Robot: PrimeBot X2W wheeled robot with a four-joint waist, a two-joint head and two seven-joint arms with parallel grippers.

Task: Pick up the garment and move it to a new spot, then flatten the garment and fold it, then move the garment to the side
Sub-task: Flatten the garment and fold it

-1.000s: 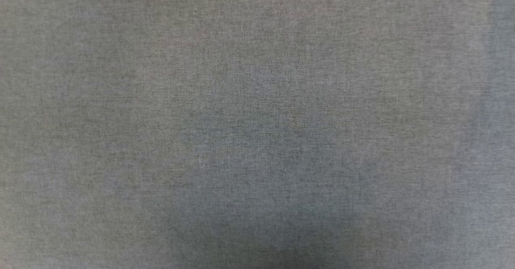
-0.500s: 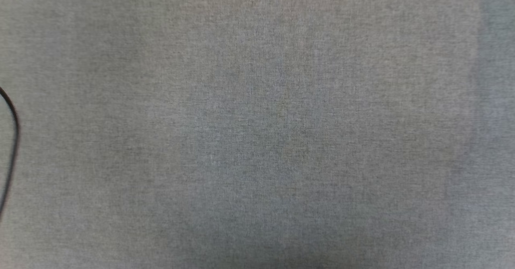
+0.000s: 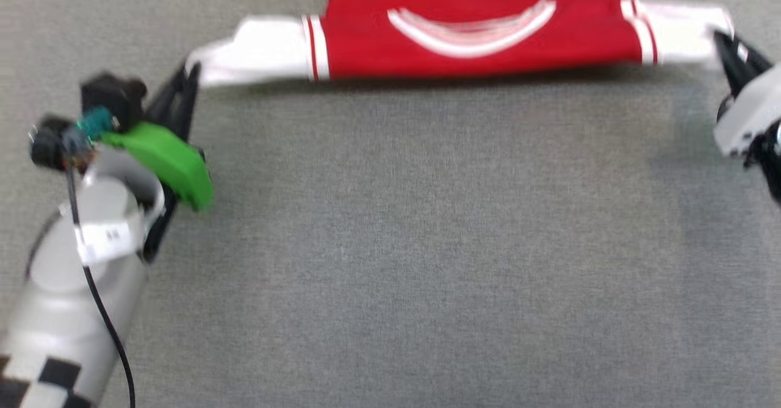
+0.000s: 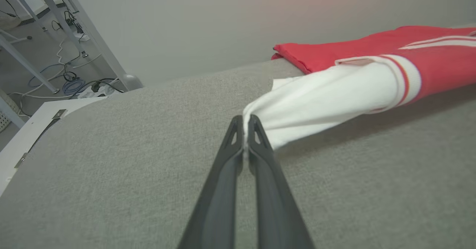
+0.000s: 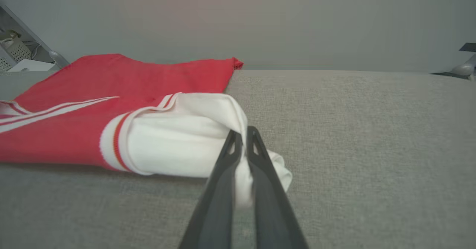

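Garment point(image 3: 476, 36) lies at the far side of the grey cloth surface point(image 3: 427, 243) in front of you. It is spread wide from left to right, a red body between two white short sleeves, each joined by red-and-white striped trim. A curved striped collar point(image 3: 473, 27) crosses the middle of the red body, which is otherwise plain on the side facing you.

Your left gripper point(image 3: 190, 74) is clenched on the outer end of the left sleeve point(image 3: 256, 51). In the left wrist view its two dark fingers point(image 4: 223, 174) press together with a thin fold of white fabric pinched at the tips. The sleeve rises off the surface just beyond them, with a shadow under it.

Your right gripper point(image 3: 720, 39) is clamped on the outer end of the right sleeve point(image 3: 677, 30). In the right wrist view, white fabric is squeezed between the fingers and bulges out to their right.

In the head view the near edge of the garment throws a dark strip of shadow on the surface.

For writing, you have a white tag point(image 3: 107, 237) on your left forearm with small dark marks, too blurred to read. Just above it sits a green housing point(image 3: 165, 158), a black cable point(image 3: 104, 322) runs down the arm, and a black-and-white checked band point(image 3: 36, 377) wraps its near end.
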